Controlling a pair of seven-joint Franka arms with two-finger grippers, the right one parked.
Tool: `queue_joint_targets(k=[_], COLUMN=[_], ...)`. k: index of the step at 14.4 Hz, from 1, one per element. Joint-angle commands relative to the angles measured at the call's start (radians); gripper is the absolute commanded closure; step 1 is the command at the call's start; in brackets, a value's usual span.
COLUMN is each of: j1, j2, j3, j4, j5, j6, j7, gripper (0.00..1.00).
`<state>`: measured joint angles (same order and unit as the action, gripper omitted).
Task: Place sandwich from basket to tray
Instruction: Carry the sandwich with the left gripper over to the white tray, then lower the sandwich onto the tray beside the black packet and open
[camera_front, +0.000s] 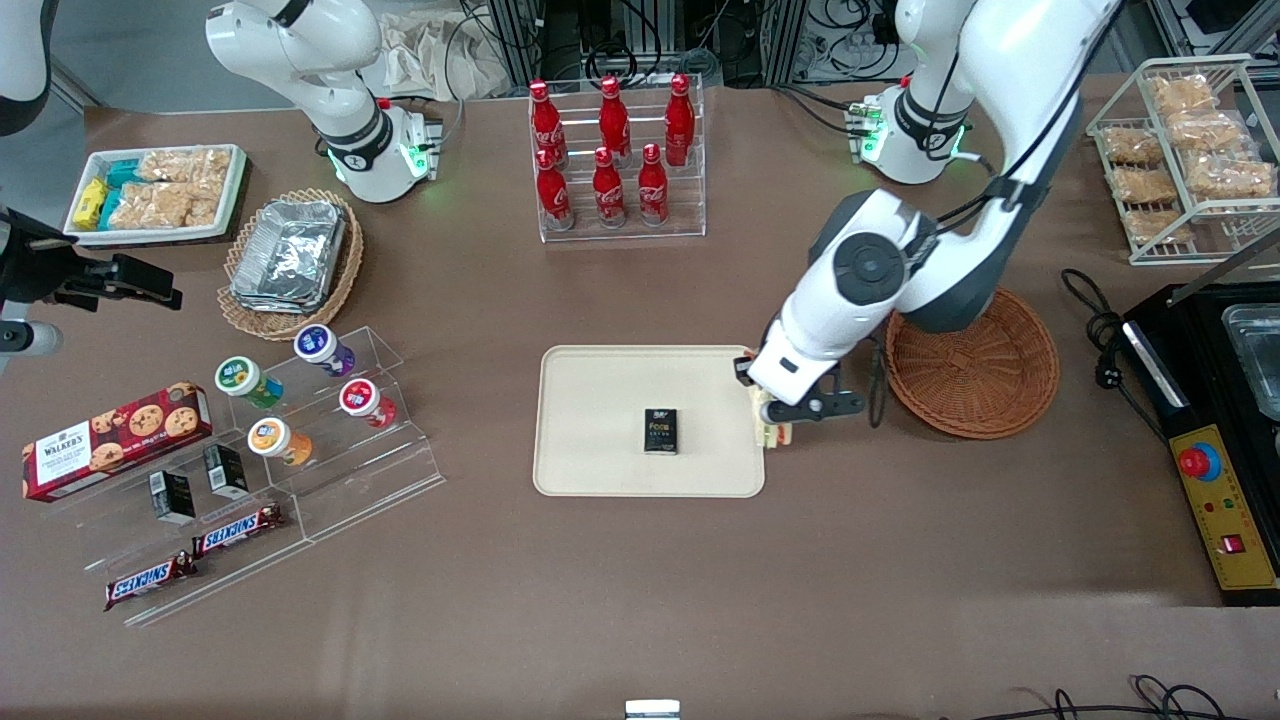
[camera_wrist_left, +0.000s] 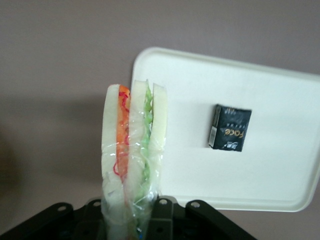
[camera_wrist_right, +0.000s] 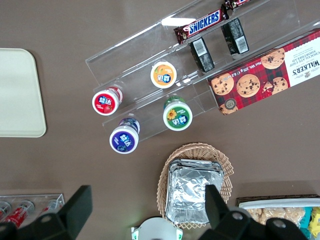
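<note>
Sitting in the middle of the table is the tray (camera_front: 600, 440), with a small black box (camera_front: 661, 431) on it. Just at the tray's edge nearest the working arm, the gripper (camera_front: 778, 425) holds the sandwich (camera_wrist_left: 131, 150) tight, above the table. Next comes the basket (camera_front: 985, 375), with nothing in it.

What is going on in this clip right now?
The left arm's gripper holds the wrapped sandwich at the edge of the cream tray, on the side nearest the wicker basket, which now sits empty. A small black box lies mid-tray. The sandwich has not been set down yet.
</note>
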<state>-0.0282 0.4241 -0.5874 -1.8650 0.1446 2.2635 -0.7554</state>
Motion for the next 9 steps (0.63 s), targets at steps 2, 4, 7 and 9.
queue_joint_targets(k=[2,4,7,9], j1=[-0.045,-0.058,-0.058,-0.058], j2=[0.134,0.180,0.220,0.226], j3=[0.001,0.003,0.003,0.003], j4=[0.009,0.009,0.009,0.009], j5=[0.229,0.301,0.349,0.349], j6=[0.057,0.097,0.119,0.120], j7=[-0.136,-0.179,-0.182,-0.179], gripper=[1.00,1.00,1.00,1.00])
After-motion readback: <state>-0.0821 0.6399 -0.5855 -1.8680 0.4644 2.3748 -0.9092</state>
